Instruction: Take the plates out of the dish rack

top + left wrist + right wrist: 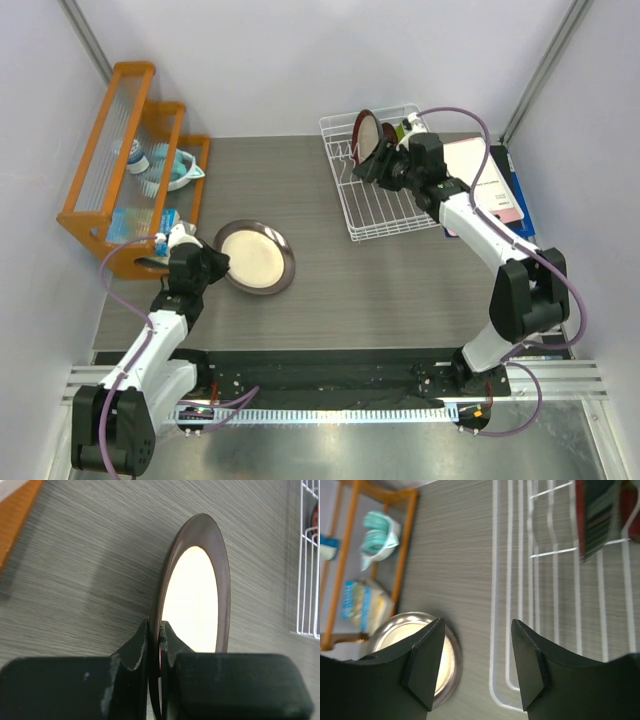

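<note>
A grey-rimmed cream plate [256,257] lies low over the table left of centre. My left gripper [218,265] is shut on its left rim. The left wrist view shows that plate [195,600] with both fingers [135,647] pinching its edge. The white wire dish rack [385,205] stands at the back right, and a dark-red-rimmed plate [366,133] stands upright among its prongs. My right gripper [366,167] hovers over the rack's left side, just in front of that plate, open and holding nothing. In the right wrist view the rack wires [555,580] and the red-rimmed plate [594,517] show beyond the open gripper [477,665].
An orange wooden shelf [120,160] with small items stands along the left wall. Books and papers [490,185] lie right of the rack. Grey walls close in on both sides.
</note>
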